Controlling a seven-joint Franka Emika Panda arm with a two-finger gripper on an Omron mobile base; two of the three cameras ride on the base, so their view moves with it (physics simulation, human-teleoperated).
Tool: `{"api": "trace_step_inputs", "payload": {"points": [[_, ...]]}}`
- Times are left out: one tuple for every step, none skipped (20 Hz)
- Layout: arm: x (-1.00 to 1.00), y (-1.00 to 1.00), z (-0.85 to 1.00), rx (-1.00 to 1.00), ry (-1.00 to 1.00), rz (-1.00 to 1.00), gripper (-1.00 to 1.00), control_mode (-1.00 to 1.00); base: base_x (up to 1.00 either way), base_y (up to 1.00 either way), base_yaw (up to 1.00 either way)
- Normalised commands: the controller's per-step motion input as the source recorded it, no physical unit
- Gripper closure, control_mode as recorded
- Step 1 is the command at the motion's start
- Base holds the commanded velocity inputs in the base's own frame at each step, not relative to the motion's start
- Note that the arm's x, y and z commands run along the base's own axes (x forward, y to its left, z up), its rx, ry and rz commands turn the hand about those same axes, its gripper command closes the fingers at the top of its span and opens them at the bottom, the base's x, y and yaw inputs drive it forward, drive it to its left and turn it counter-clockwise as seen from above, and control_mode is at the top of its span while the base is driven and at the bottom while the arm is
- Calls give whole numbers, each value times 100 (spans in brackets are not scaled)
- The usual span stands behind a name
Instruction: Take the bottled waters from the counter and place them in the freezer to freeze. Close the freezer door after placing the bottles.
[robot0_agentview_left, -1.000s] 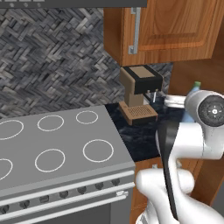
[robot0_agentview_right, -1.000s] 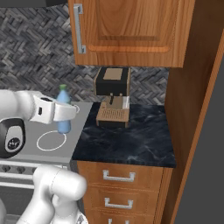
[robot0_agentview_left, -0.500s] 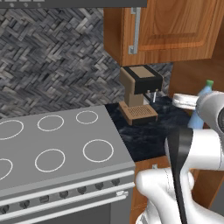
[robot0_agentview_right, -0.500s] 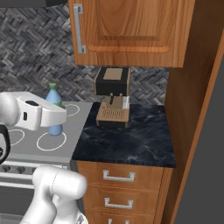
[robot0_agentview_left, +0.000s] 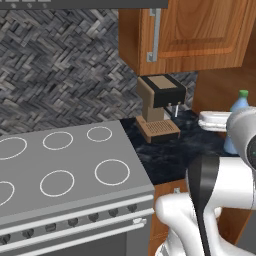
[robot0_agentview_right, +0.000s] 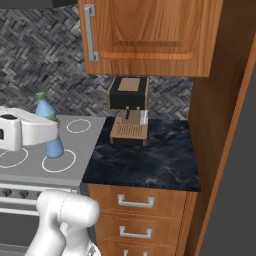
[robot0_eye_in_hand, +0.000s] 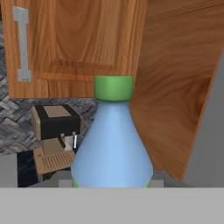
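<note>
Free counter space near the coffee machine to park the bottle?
Bare black counter in front of and right of the coffee machine, up to the wooden side panel. The stovetop beside it is flat too. Crowded: behind the machine, under the wall cupboard.

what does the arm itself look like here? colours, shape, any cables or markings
Glossy white arm built of rounded, tubular links, with a dark band at the elbow and a dark grey circular joint cap. The hand is a white blocky shell. No cables or markings visible.
</note>
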Motion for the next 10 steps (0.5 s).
{"api": "trace_step_inputs", "payload": {"points": [[-3, 0, -23, -10, -29, 0, 100, -100, 0, 0, 0], [0, 0, -26, -6, -28, 0, 100, -100, 0, 0, 0], [0, 0, -24, -2, -27, 0, 100, -100, 0, 0, 0], [0, 0, -16, 0, -31, 0, 100, -100, 0, 0, 0], [0, 0, -18, 0, -30, 0, 100, -100, 0, 0, 0], [0, 0, -21, -1, -24, 0, 100, -100, 0, 0, 0], [0, 0, -22, -2, -18, 0, 100, -100, 0, 0, 0], [0, 0, -19, -1, -10, 0, 100, -100, 0, 0, 0], [0, 0, -19, -1, -9, 0, 100, -100, 0, 0, 0], [0, 0, -16, 0, -6, -1, 100, -100, 0, 0, 0]]}}
